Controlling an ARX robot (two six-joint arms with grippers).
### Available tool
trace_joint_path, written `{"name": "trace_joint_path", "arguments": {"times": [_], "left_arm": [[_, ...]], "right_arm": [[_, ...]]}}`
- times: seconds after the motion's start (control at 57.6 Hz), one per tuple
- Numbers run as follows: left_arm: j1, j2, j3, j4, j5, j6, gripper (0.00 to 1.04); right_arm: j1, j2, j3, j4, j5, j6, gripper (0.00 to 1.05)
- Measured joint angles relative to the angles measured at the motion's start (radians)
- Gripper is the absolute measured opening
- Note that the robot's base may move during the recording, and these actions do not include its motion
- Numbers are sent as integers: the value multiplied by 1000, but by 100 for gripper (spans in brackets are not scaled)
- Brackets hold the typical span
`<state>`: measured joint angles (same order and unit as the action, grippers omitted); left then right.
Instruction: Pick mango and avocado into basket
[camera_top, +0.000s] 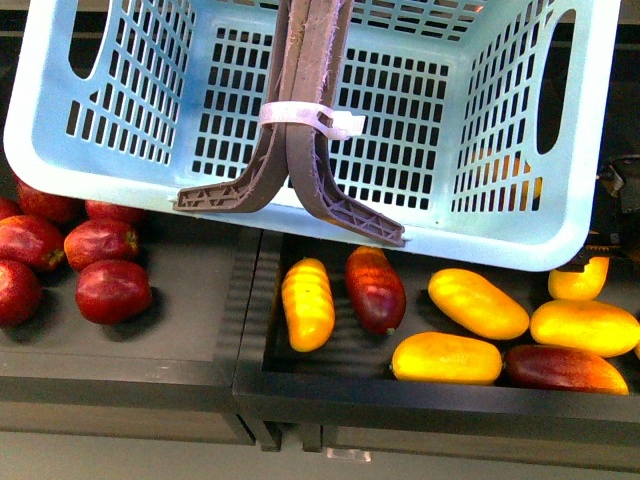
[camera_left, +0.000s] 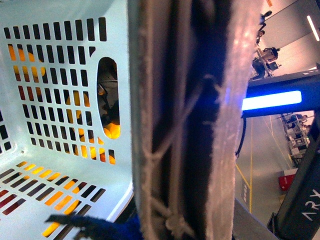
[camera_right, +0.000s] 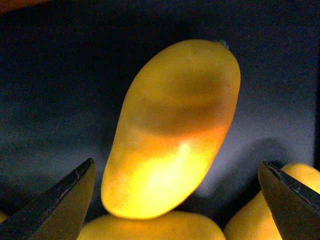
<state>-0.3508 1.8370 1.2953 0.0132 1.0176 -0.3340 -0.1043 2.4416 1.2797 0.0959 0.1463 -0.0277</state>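
The light turquoise basket (camera_top: 400, 110) hangs tilted over the fruit trays and fills the top of the front view. My left gripper (camera_left: 180, 225) is shut on its brown-grey handles (camera_top: 305, 110), which are bound with a white zip tie (camera_top: 300, 117). The handles (camera_left: 185, 125) and the slotted basket wall (camera_left: 55, 75) show in the left wrist view. A yellow mango (camera_right: 172, 135) lies straight below my right gripper (camera_right: 176, 165), which is open with its dark fingertips (camera_right: 65, 200) on either side, clear of the skin. More yellow mangoes (camera_top: 478, 302) lie in the right tray. The avocado is out of view.
Dark red mangoes (camera_top: 375, 288) lie among the yellow ones in the black right tray (camera_top: 400, 400). The left tray holds several dark red fruits (camera_top: 100, 270). The basket's lower rim (camera_top: 480, 250) overhangs the back of both trays. Other yellow mangoes (camera_right: 150, 227) crowd under the right gripper.
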Motion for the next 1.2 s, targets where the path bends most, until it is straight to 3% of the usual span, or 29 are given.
{"name": "trace_joint_path", "arguments": {"times": [0.66, 0.938, 1.198], "left_arm": [[0, 0, 0, 0, 0, 0, 15], [0, 0, 0, 0, -3, 0, 15], [0, 0, 0, 0, -1, 0, 15]], "right_arm": [[0, 198, 230, -99, 22, 76, 96], [-16, 190, 222, -66, 6, 82, 67], [-97, -97, -18, 69, -12, 92, 65]]}}
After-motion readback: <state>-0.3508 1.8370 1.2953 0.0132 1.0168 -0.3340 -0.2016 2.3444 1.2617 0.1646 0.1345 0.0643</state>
